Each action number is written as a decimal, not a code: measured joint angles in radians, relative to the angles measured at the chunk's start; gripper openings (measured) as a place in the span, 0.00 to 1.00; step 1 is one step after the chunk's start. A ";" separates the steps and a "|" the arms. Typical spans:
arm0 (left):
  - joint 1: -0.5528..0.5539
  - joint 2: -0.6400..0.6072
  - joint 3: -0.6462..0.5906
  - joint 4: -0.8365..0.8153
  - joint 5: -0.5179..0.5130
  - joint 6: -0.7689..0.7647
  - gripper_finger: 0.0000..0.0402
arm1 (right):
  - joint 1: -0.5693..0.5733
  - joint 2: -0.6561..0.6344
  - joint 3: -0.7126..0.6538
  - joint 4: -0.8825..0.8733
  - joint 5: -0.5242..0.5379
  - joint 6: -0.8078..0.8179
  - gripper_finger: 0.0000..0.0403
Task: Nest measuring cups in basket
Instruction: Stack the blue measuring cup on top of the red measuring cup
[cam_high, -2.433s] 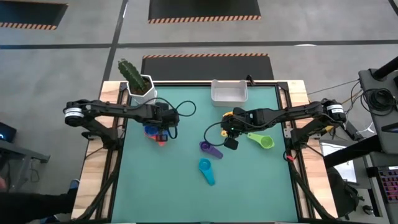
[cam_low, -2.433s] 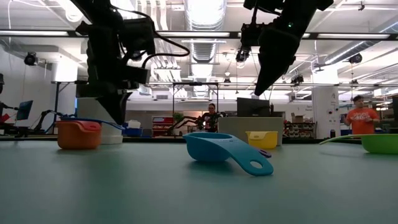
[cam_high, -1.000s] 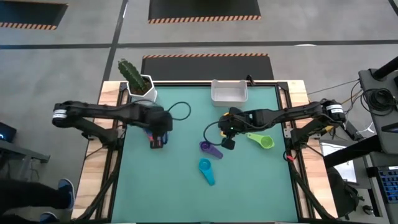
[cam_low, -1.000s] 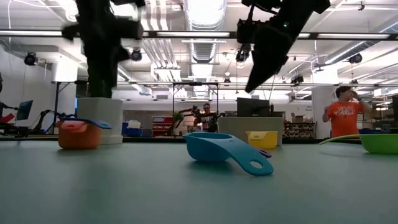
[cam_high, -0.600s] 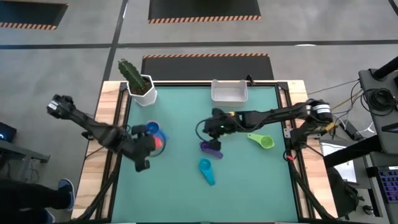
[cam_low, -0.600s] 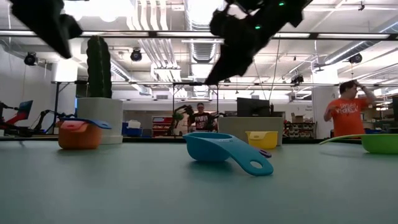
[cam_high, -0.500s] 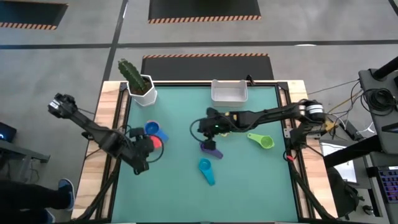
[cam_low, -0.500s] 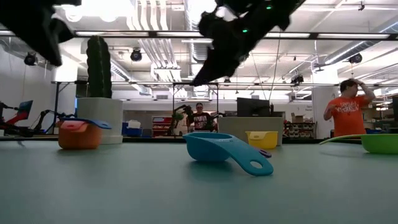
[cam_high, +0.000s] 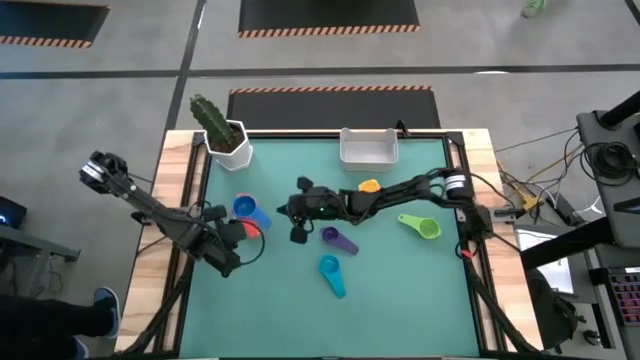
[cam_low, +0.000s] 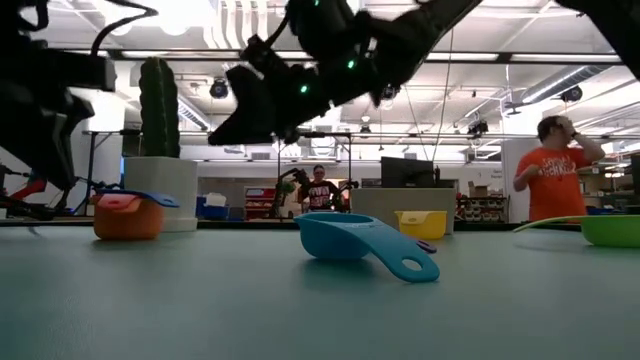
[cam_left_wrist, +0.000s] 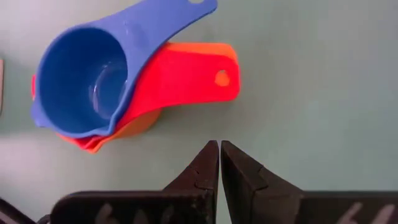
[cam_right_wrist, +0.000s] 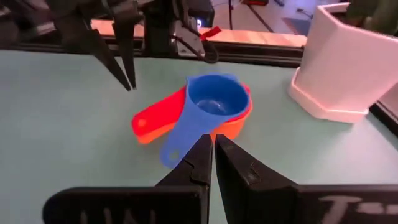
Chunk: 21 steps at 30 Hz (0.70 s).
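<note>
A stack of measuring cups (cam_high: 248, 214) stands on the green mat at the left: blue (cam_left_wrist: 81, 81) on top, then red (cam_left_wrist: 186, 74), then orange (cam_left_wrist: 140, 123). My left gripper (cam_left_wrist: 219, 146) is shut and hangs just near-side of the stack (cam_high: 238, 243), touching nothing. My right gripper (cam_right_wrist: 213, 140) is shut and points almost level at the stack from the right (cam_high: 285, 212). Purple (cam_high: 338, 240), teal (cam_high: 331, 273), green (cam_high: 422, 226) and yellow (cam_high: 369, 186) cups lie singly on the mat. The white basket (cam_high: 368, 148) stands at the far edge.
A white pot with a green cactus (cam_high: 225, 135) stands at the far left corner, just behind the stack. The teal cup (cam_low: 365, 245) lies nearest the front edge. People stand in the room beyond the table (cam_low: 545, 170).
My left gripper has swung off the stack toward the table's near left, rolling as it went; the stack stays where it was. My right gripper has travelled toward the table's left, toward the stack, and tipped from pointing down to nearly level. Both have stayed shut.
</note>
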<state>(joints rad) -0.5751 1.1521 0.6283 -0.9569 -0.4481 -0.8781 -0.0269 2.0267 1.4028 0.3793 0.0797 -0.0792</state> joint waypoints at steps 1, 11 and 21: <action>0.000 0.008 -0.007 0.008 -0.013 -0.003 0.00 | 0.000 0.022 0.011 0.015 0.004 0.001 0.02; 0.001 0.091 -0.006 0.030 -0.081 -0.022 0.00 | -0.002 0.197 0.171 0.023 0.123 -0.018 0.02; 0.001 0.155 -0.003 0.082 -0.065 -0.022 0.00 | -0.006 0.235 0.201 0.024 0.131 0.008 0.02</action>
<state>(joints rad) -0.5743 1.3067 0.6258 -0.8752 -0.5133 -0.9005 -0.0334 2.2620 1.6035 0.4031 0.2111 -0.0711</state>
